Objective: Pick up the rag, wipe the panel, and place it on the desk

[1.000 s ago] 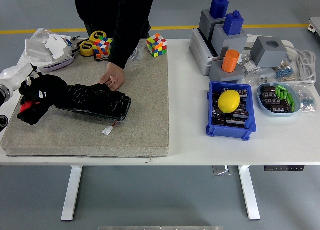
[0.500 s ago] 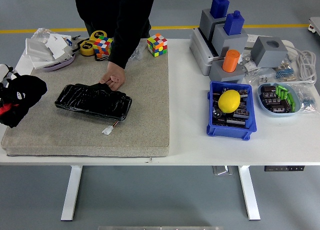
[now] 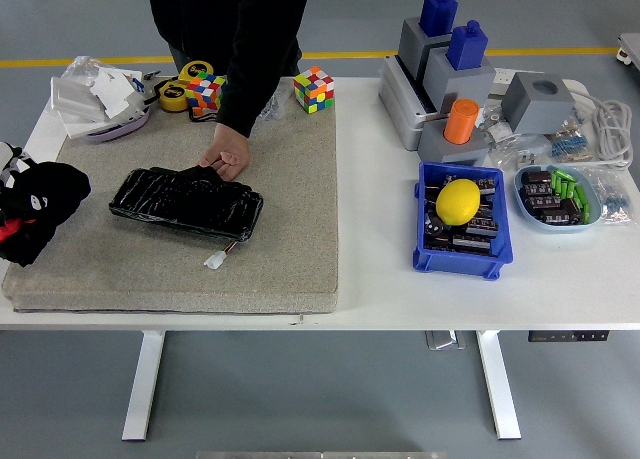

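The left hand (image 3: 22,207) entered at the frame's 9 o'clock edge, over the left end of the beige mat (image 3: 290,229). Its black fingers merged with the black rag (image 3: 45,194) bunched at the same spot; whether they grasped the rag could not be told. The rag lay at the 9 o'clock side of the black panel (image 3: 185,201), apart from it. The panel lay flat on the mat. A person's hand (image 3: 226,157) pressed on the panel's 12 o'clock edge. A small white connector (image 3: 214,260) lay at the panel's 5 o'clock side. Two colour cubes (image 3: 313,87) stood at the mat's 12 o'clock edge. At 3 o'clock, a blue bin (image 3: 459,261) held a yellow ball (image 3: 458,200).
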Motion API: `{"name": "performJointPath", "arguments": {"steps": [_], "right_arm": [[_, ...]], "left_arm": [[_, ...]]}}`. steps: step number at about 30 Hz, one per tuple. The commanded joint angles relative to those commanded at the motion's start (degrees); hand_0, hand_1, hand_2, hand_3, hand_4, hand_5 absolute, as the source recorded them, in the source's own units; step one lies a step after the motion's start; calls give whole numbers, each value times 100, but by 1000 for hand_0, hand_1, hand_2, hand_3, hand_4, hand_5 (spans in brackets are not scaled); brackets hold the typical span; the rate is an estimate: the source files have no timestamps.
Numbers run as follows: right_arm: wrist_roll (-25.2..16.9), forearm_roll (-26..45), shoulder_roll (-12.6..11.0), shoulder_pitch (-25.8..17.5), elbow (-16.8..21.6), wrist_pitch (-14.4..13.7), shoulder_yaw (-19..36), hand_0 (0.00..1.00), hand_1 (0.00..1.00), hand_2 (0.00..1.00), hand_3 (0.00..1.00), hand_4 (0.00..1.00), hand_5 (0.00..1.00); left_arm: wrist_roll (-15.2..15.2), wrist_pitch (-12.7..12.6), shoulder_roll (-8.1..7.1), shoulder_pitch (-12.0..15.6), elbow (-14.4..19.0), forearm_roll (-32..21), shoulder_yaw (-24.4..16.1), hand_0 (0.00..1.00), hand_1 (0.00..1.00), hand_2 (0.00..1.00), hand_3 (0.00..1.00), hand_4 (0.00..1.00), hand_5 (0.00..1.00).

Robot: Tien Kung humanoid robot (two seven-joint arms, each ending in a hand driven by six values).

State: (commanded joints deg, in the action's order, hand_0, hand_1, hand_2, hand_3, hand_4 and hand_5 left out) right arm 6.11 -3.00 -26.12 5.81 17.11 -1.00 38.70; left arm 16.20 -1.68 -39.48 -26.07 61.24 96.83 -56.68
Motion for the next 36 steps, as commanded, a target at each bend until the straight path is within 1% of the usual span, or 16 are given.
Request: {"name": "performJointPath", "arguments": {"steps": [6,11,15,21,24,25,26,30,31,36], "right_arm": [[-21,-5,33,16,8,-7,26,733,675,682,620,998,569],[-14,-16,21,7,16,-11,51,733,675,682,620,998,569],[-6,-16,6,7,18,-16,53,734,675,682,620,998,569],[-5,-18,9,15,25,-18,53,734,675,682,620,998,569],[-11,-35,10,11,42,-27,73,734,675,682,620,998,569],[-12,-42,9,10,47,-28,80,735,675,682,621,998,570],[-13,-44,6,11,50,-29,81,735,675,682,621,998,570],[-17,-55,6,8,55,-34,100,735,675,682,621,998,570],[-20,-50,6,7,56,-36,107,736,675,682,619,998,572],[-11,-40,3,6,54,-29,72,736,675,682,619,998,572]], "left_arm": [[-94,-99,103,34,-183,-81,2,265,180,376,588,686,93],[-86,-111,183,60,-294,-94,30,265,180,376,588,686,93],[-104,-127,193,77,-341,-103,67,264,183,376,587,688,95],[-120,-165,248,76,-357,-113,44,264,186,379,587,690,95],[-193,-236,282,74,-418,-128,70,264,186,379,587,690,95],[-207,-249,284,77,-420,-129,78,298,291,419,592,712,105],[-241,-293,302,87,-433,-126,84,298,291,419,592,712,105],[-255,-302,341,85,-506,-166,125,298,291,419,592,712,105],[-252,-294,355,92,-521,-176,121,331,378,490,595,753,141],[-272,-314,358,111,-519,-169,130,331,378,490,595,753,141]]}}
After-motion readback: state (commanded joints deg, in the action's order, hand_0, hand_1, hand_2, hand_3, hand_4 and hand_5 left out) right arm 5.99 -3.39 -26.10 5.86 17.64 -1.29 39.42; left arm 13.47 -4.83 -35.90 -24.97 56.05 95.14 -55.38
